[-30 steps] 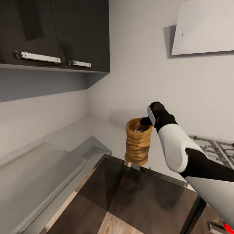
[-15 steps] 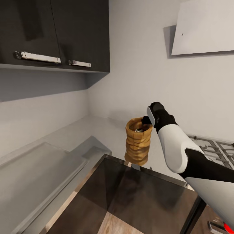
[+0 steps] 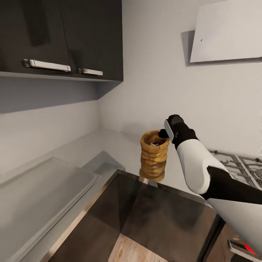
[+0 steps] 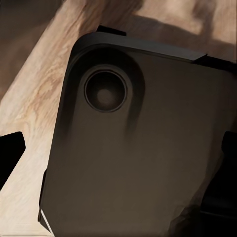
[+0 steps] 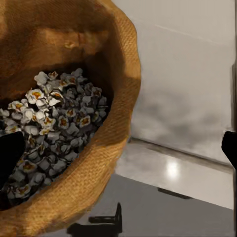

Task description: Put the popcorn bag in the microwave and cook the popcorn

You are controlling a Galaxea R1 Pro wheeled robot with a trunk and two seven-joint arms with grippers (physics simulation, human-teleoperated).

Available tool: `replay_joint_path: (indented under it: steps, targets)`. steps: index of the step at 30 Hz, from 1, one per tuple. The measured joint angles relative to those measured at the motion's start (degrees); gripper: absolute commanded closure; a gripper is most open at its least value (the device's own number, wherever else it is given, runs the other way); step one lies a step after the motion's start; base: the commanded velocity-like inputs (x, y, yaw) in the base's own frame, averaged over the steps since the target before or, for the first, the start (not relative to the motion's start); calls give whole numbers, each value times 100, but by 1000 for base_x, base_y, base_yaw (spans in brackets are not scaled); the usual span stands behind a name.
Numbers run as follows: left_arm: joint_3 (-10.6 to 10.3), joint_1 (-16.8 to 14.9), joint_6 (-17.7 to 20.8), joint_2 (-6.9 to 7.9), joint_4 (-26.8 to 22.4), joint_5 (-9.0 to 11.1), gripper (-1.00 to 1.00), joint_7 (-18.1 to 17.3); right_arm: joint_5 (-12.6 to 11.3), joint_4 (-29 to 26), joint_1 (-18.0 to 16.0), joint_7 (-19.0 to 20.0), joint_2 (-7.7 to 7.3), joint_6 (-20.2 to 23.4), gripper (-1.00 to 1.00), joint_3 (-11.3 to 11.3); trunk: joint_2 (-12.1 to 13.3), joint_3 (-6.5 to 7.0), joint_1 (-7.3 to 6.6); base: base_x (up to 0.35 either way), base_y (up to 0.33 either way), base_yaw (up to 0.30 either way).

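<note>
The popcorn bag point(image 3: 154, 160) is a tan ridged sack, upright at the front edge of the pale countertop point(image 3: 109, 145). White popped kernels fill the popcorn bag point(image 5: 54, 64). My right gripper point(image 3: 162, 133) is at its rim and open. In the right wrist view the right gripper point(image 5: 121, 148) straddles the rim, one fingertip over the popcorn and the other well outside it. I cannot tell whether the bag rests on the counter or hangs just above it. My left gripper point(image 4: 121, 150) is open and empty, over a dark part of the robot and the wooden floor.
A pale flat-topped box point(image 3: 43, 189) stands on the counter at the left; I cannot tell whether it is the microwave. Dark cabinet fronts point(image 3: 153, 222) drop below the metal counter edge. A gas hob point(image 3: 240, 165) lies at the right, with dark wall cupboards point(image 3: 72, 36) and a hood point(image 3: 225, 32) above.
The whole picture has shifted slightly, so the camera has moved. My right arm holds its place at the bag's rim. The bag stays upright.
</note>
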Motion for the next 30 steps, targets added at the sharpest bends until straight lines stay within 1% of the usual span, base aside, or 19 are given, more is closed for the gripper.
replay_joint_path:
  steps: [5, 9, 11, 14, 16, 21, 27, 30]
  targets:
    - [0, 1, 0, 1, 1, 1, -100, 0, -21, 5, 0, 2, 1, -48, -100, 0, 0, 0, -2, -125, 0, 0]
    - [0, 0, 0, 1, -1, 1, -100, -1, -266, 20, 0, -15, 0, -419, -100, 3, 0, 0, -3, -9, 0, 0]
    - [0, 0, 0, 1, -1, 2, -100, 1, -316, 89, 0, -13, 0, -485, -100, 4, 0, 0, -3, -2, 0, 0]
    - [0, 1, 0, 1, 0, 2, -100, 0, -535, 203, -1, -14, 1, -776, -100, 4, -1, 0, -2, 0, 0, 0]
    - [0, 0, 0, 1, -1, 2, -100, 1, -595, 226, -1, -25, 1, -891, -100, 4, -1, 0, -2, 0, 0, 0]
    - [0, 0, 0, 1, -1, 1, -100, 0, -630, 243, -1, -30, 1, -921, -100, 1, -1, 0, -3, 38, 8, 0]
    - [0, 2, -2, 0, 0, -1, -100, 0, -616, 244, -1, -37, -7, -905, -100, -3, -1, 0, -3, 68, 25, 0]
    - [0, 1, 0, 1, -1, -1, -100, 1, -615, 351, -1, -140, -44, -910, -100, -4, 0, 0, -2, 3, 1, 0]
